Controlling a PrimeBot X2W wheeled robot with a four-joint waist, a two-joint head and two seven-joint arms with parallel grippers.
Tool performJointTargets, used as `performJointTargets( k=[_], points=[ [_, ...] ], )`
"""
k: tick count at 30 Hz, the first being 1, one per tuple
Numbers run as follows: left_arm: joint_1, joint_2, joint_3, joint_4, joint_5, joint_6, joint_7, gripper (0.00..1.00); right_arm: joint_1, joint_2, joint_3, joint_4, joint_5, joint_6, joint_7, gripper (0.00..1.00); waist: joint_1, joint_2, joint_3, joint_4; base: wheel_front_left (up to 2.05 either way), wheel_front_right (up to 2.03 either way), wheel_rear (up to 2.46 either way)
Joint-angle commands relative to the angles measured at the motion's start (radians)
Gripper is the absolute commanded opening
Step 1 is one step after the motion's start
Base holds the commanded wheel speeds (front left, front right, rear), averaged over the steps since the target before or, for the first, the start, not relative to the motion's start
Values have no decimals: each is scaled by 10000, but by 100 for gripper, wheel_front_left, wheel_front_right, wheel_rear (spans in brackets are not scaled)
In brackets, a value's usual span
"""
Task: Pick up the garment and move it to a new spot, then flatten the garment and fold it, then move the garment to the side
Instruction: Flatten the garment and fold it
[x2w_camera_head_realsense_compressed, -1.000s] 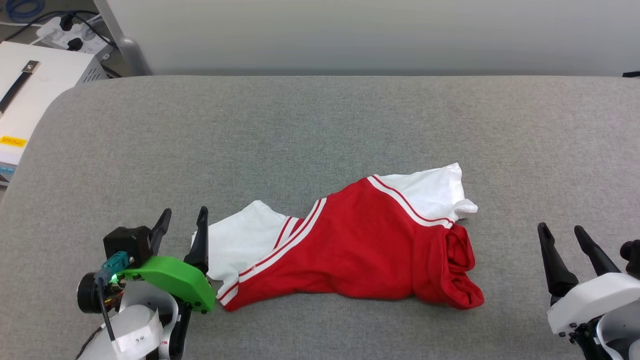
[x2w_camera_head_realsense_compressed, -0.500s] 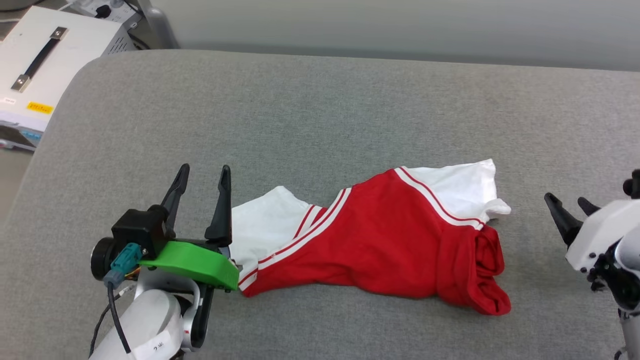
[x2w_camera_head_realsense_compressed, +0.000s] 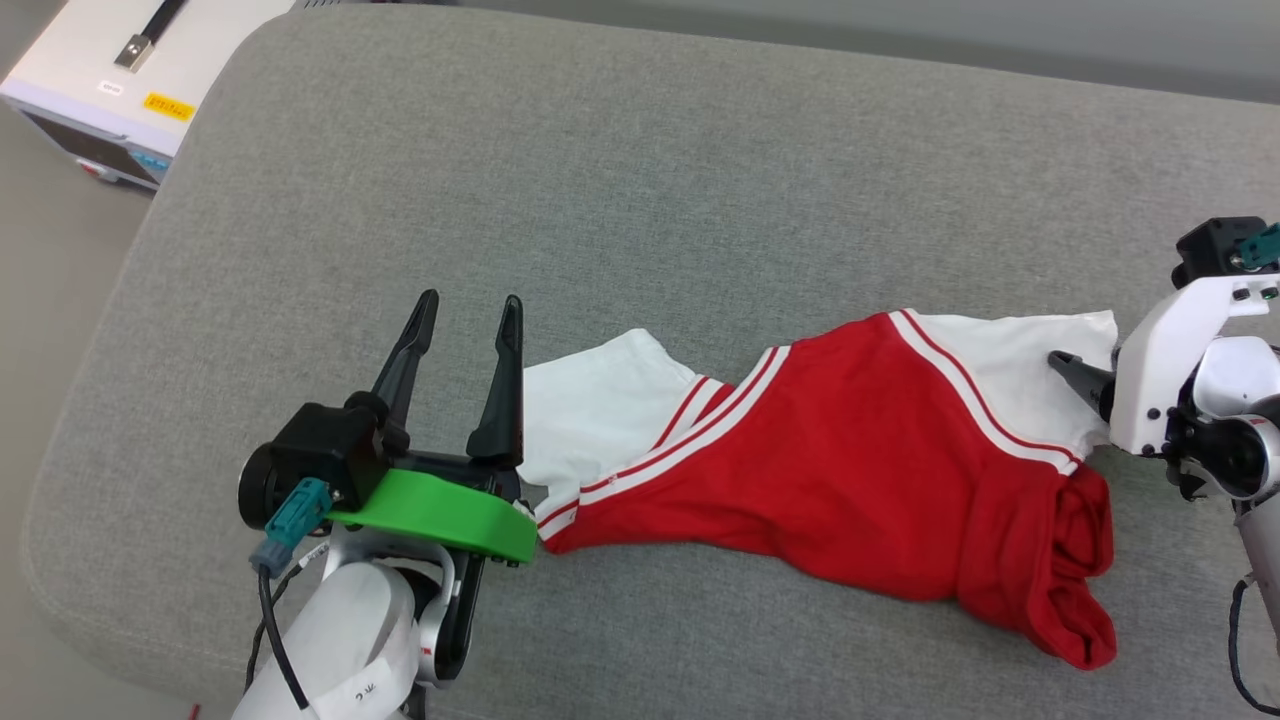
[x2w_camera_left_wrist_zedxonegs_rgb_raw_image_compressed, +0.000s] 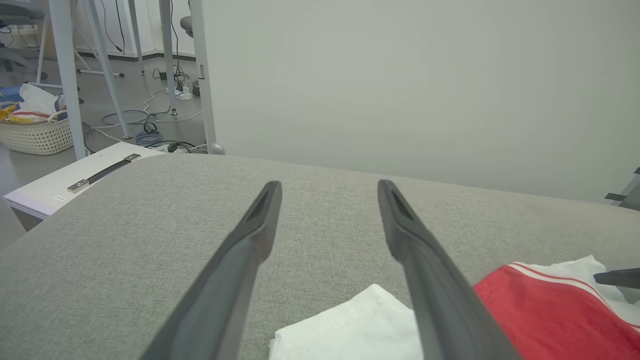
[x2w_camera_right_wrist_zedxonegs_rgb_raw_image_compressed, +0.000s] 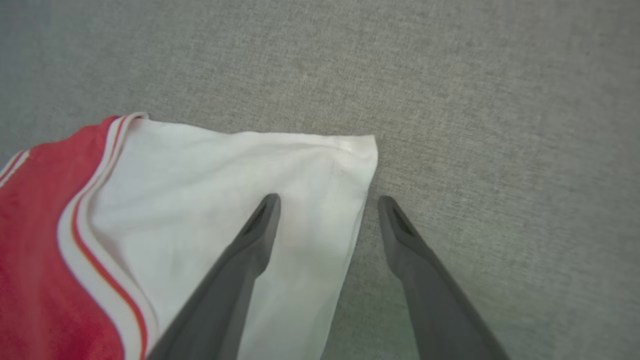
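Note:
The garment (x2w_camera_head_realsense_compressed: 820, 470), a red shirt with white sleeves and red-white striped trim, lies crumpled on the grey padded surface (x2w_camera_head_realsense_compressed: 640, 200). My left gripper (x2w_camera_head_realsense_compressed: 472, 300) stands open just left of the left white sleeve, its right finger beside the sleeve's edge. In the left wrist view that gripper (x2w_camera_left_wrist_zedxonegs_rgb_raw_image_compressed: 330, 185) is open, with the garment (x2w_camera_left_wrist_zedxonegs_rgb_raw_image_compressed: 350, 330) low right of it. My right gripper (x2w_camera_head_realsense_compressed: 1075, 372) points down at the right white sleeve. In the right wrist view it (x2w_camera_right_wrist_zedxonegs_rgb_raw_image_compressed: 328, 198) is open astride the edge of the sleeve of the garment (x2w_camera_right_wrist_zedxonegs_rgb_raw_image_compressed: 225, 190), one finger over cloth, one over bare surface.
A white box with a black handle (x2w_camera_head_realsense_compressed: 110, 70) sits off the surface's far left corner. The surface's rounded left edge is near my left arm. On the floor beyond stand metal legs, cables and a woven basket (x2w_camera_left_wrist_zedxonegs_rgb_raw_image_compressed: 35, 135). A pale wall rises behind.
The head camera has tipped down and turned. My right gripper has swung in from the right and tilted down over the right white sleeve. The left gripper stays beside the left sleeve.

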Motion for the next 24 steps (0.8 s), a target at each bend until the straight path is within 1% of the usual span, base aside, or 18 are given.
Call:
performJointTargets(
  k=[1, 3, 7, 8, 9, 10, 13, 15, 20, 22, 24],
  points=[
    [-106, -109, 101, 25, 115, -92, -58, 100, -164, -52, 258, 194, 122, -4, 10, 100, -1, 0, 348, 348, 0, 0, 0],
    [-80, -237, 208, 108, 191, -194, -58, 100, -190, -125, 693, 500, 271, -4, 193, 100, -1, 0, 399, 427, 0, 0, 0],
    [-29, -487, 402, 235, 326, -439, -58, 100, 72, -187, 1443, 915, 934, -4, 883, 100, -1, 0, 400, 564, 0, 0, 0],
    [6, -545, 450, 261, 365, -492, -58, 100, 147, -224, 1594, 987, 1071, -4, 1037, 67, -1, 0, 394, 586, 0, 0, 0],
    [31, -581, 500, 284, 389, -535, -58, 100, 196, -237, 1683, 1020, 1182, -4, 1128, 24, -1, 0, 384, 598, 0, 0, 0],
    [70, -612, 567, 350, 414, -578, -58, 100, 234, -260, 1762, 1038, 1301, -4, 1175, 0, -1, 0, 361, 608, 0, 0, 0],
    [147, -645, 686, 573, 439, -677, -58, 100, 175, -396, 1817, 957, 1459, -4, 909, 0, -1, 0, 277, 596, 0, 0, 0],
    [190, -619, 745, 748, 434, -745, -58, 100, 82, -523, 1710, 824, 1504, -4, 516, 0, -1, 0, 154, 567, 0, 0, 0],
    [217, -428, 864, 1124, 294, -847, 24, 100, 212, -943, 1226, 48, 1505, -4, -465, 0, -1, 0, -271, 370, 0, 0, 0],
    [212, -316, 940, 1238, 123, -927, 227, 100, 456, -1085, 946, -353, 1418, -4, -753, 0, -1, 0, -446, 237, 0, 0, 0],
    [194, -176, 974, 1363, -99, -1046, 646, 100, 800, -1189, 643, -783, 1225, -4, -953, 0, -1, 0, -618, 87, 0, 0, 0]
  ],
)
